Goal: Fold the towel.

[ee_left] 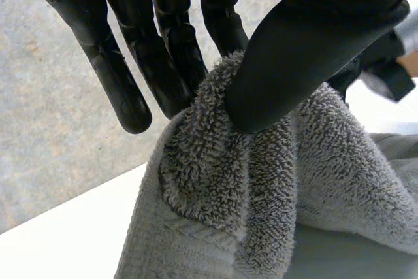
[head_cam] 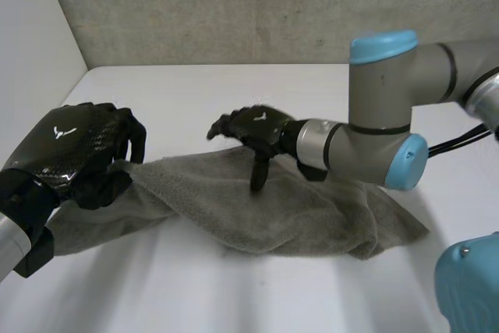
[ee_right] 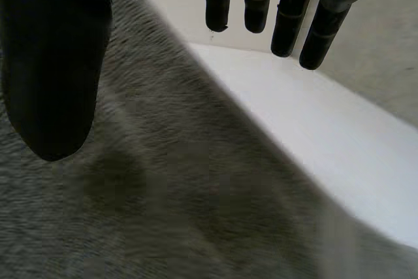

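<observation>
While the rumpled grey terry towel [head_cam: 296, 216] is lying in a loose heap across the middle of the white surface [head_cam: 234, 294], a raised fold at its end nearer the surface's left edge is being pinched by the left robot hand [head_cam: 78, 154], with the thumb [ee_left: 294, 63] being pressed against the fingers [ee_left: 163, 70] through the pile. The right robot hand [head_cam: 257, 126] is being held open over the towel's middle, fingers straight and thumb pointing down; whether the cloth is being touched cannot be told. For a clean fold, the pinched end is probably best carried low towards the surface's right edge while the middle is being pinned, so that the layers are being laid flat, not bunched.
</observation>
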